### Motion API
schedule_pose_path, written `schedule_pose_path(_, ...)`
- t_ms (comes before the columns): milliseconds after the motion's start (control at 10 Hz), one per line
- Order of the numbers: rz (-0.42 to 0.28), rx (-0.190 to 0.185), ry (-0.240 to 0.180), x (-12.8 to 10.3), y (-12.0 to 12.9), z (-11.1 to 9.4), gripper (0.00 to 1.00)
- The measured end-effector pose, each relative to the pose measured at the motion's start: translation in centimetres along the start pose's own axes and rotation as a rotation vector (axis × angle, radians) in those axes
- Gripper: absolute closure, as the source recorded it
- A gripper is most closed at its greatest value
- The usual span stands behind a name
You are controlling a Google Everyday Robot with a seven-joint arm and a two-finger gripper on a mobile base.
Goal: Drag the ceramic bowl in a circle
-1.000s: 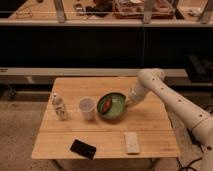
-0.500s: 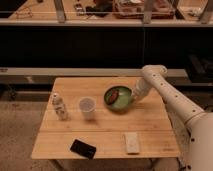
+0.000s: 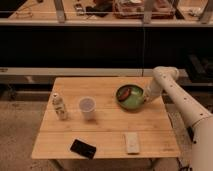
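Note:
The ceramic bowl (image 3: 129, 97) is a round shallow green bowl with a dark rim and a reddish-brown patch inside. It sits on the wooden table (image 3: 105, 127), right of centre and toward the far edge. My gripper (image 3: 143, 99) is at the bowl's right rim, at the end of the white arm that comes in from the right. A translucent white cup (image 3: 87, 107) stands to the left of the bowl, well apart from it.
A small white bottle (image 3: 59, 106) stands near the table's left edge. A black flat object (image 3: 83, 148) and a white flat object (image 3: 132, 142) lie near the front edge. A dark counter with shelves runs behind the table.
The bowl has slid to the right and toward the far edge of the table, away from the cup, with the gripper moving along at its right rim.

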Motion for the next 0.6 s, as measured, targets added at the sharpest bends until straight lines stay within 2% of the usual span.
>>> schedule_pose_path(200, 0.024, -0.008, 0.002, -0.4, 2.8, -0.8, 1.0)
schedule_pose_path(400, 0.027, -0.007, -0.014, -1.9, 5.0, -1.2, 1.0)
schedule_pose_path(600, 0.017, 0.032, -0.031, -3.2, 5.8, -1.5, 1.0)
